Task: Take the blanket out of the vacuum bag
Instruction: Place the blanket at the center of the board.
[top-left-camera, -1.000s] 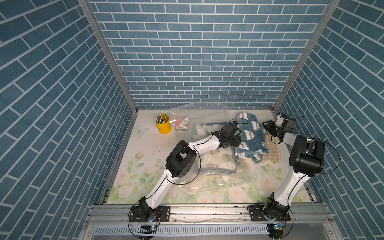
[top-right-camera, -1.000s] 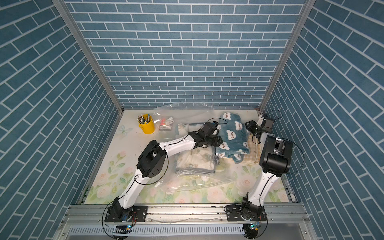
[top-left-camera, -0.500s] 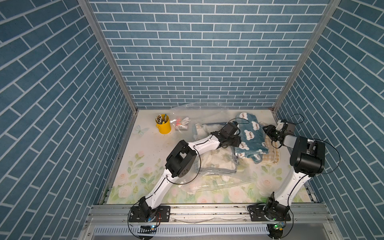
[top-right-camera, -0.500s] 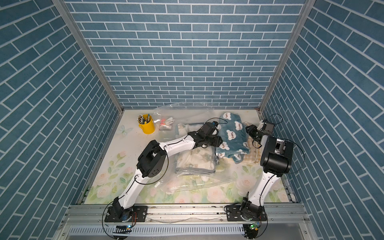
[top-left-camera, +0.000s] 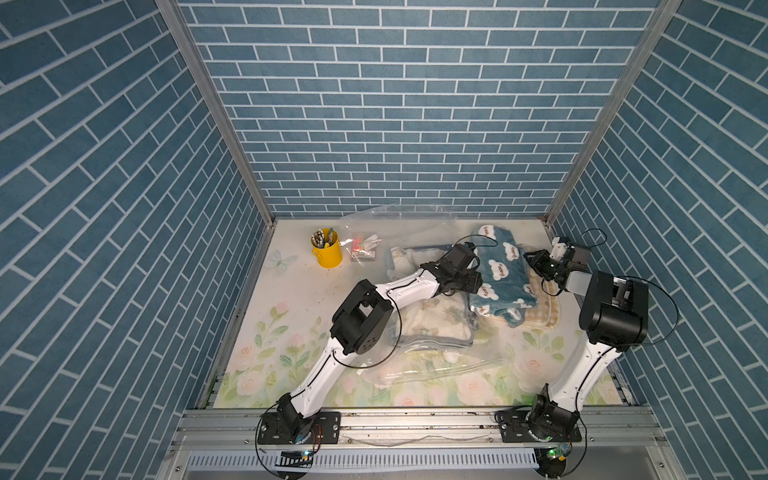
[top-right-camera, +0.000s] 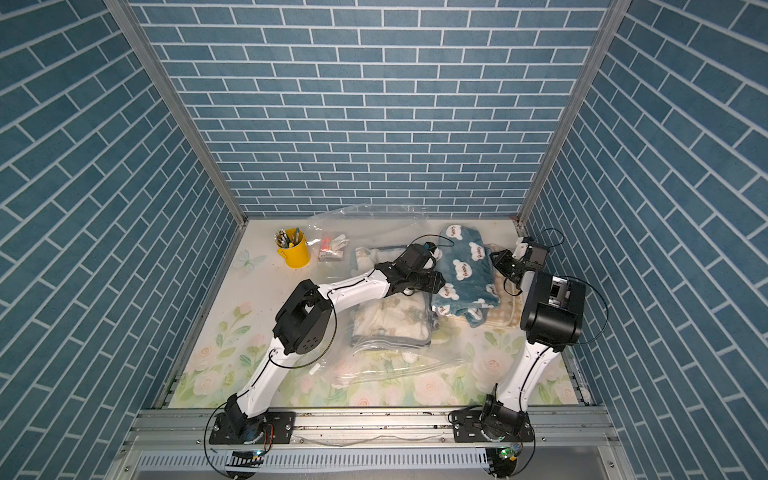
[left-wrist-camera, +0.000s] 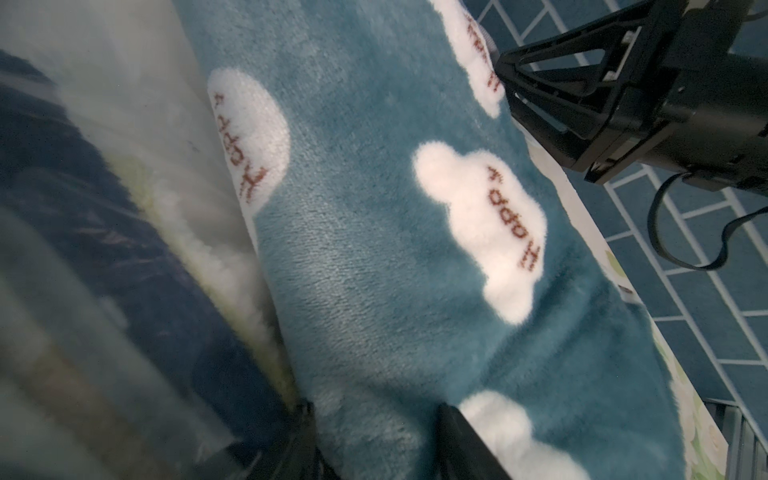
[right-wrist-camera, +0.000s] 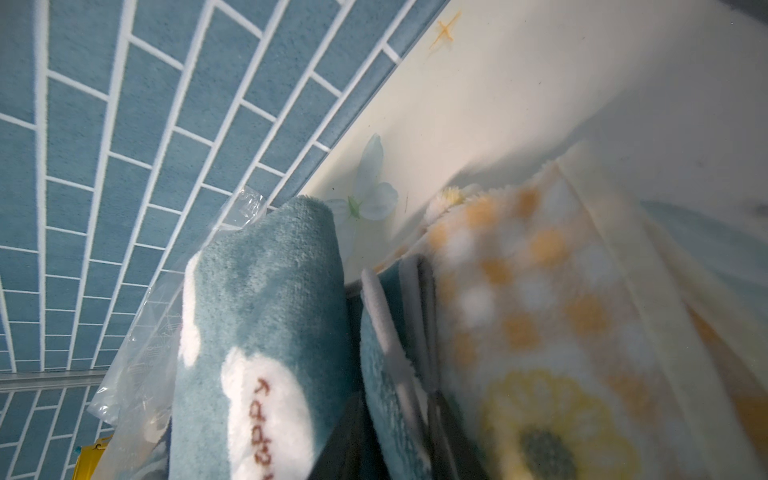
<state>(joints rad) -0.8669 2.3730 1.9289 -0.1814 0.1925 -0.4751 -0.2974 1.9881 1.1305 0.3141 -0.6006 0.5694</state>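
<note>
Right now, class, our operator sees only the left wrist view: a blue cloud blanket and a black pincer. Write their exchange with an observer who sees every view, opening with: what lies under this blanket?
Observer: A yellow checked blanket lies under the blue blanket, sticking out on the right arm's side.
Operator: Is the right pincer on the blue one?
Observer: The right wrist view shows the blue blanket's grey-trimmed edge between its tips.
Operator: Anything else around?
Observer: A yellow cup of pens stands near the far left corner.
</note>
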